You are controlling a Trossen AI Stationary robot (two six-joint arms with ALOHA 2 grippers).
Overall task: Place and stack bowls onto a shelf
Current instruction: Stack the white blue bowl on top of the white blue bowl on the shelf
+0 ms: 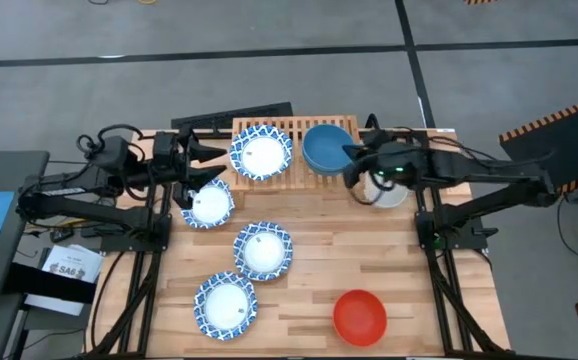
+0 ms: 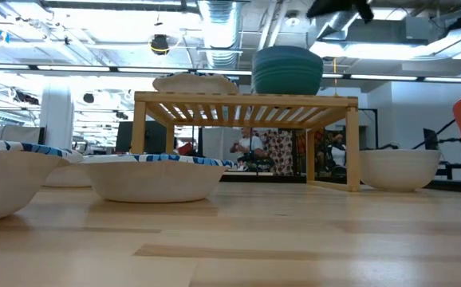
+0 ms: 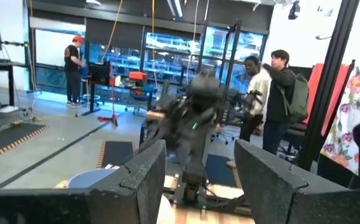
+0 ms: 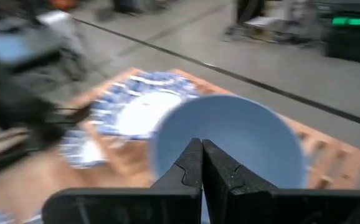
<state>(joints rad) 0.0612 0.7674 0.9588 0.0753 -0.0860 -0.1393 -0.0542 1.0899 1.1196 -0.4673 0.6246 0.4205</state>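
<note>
The light-wood shelf point(image 1: 294, 135) stands at the table's far edge. On its slats rest a patterned bowl point(image 1: 261, 153) and a blue bowl point(image 1: 325, 147); the low view shows the blue bowl point(image 2: 288, 70) as the top of a teal-looking stack. Three patterned bowls point(image 1: 207, 203) point(image 1: 262, 250) point(image 1: 225, 305), a red bowl point(image 1: 359, 315) and a white bowl point(image 1: 387, 192) sit on the table. My right gripper point(image 4: 201, 144) is shut and hovers above the blue bowl's right rim point(image 1: 350, 156), clear of it in the low view point(image 2: 338, 8). My left gripper point(image 3: 200, 162) is open, left of the shelf point(image 1: 212, 166).
The white bowl lies under my right arm, right of the shelf. A black flat object point(image 1: 231, 118) lies behind the shelf's left end. People point(image 3: 273, 99) stand in the room beyond the table. Bare planks point(image 1: 439, 300) show right of the red bowl.
</note>
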